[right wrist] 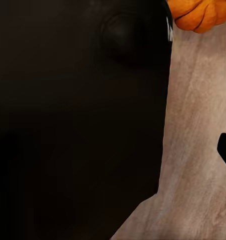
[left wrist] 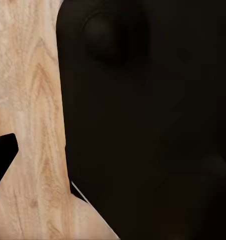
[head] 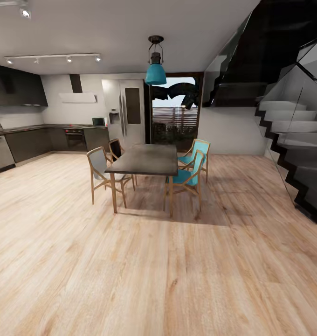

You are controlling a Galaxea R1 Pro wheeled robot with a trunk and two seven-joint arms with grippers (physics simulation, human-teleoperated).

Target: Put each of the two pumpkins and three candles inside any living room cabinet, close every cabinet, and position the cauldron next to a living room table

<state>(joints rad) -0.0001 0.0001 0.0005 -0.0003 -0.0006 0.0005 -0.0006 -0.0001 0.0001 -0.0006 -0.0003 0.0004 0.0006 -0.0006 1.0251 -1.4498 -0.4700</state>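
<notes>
One pumpkin peeks in at the right wrist frame's upper right, on the floor. Jaw states cannot be told. Rolling off blind risks bumping it away.

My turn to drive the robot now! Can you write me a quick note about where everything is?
Grippers: the pictures don't tell whether either is open or shut.
Things: one pumpkin lies on the floor in the right wrist view. Ahead are a dining table with chairs, the kitchen and the stairs.
Done: nothing confirmed.
Left: find the other pumpkin, candles, cabinet and cauldron, then do every step.
</notes>
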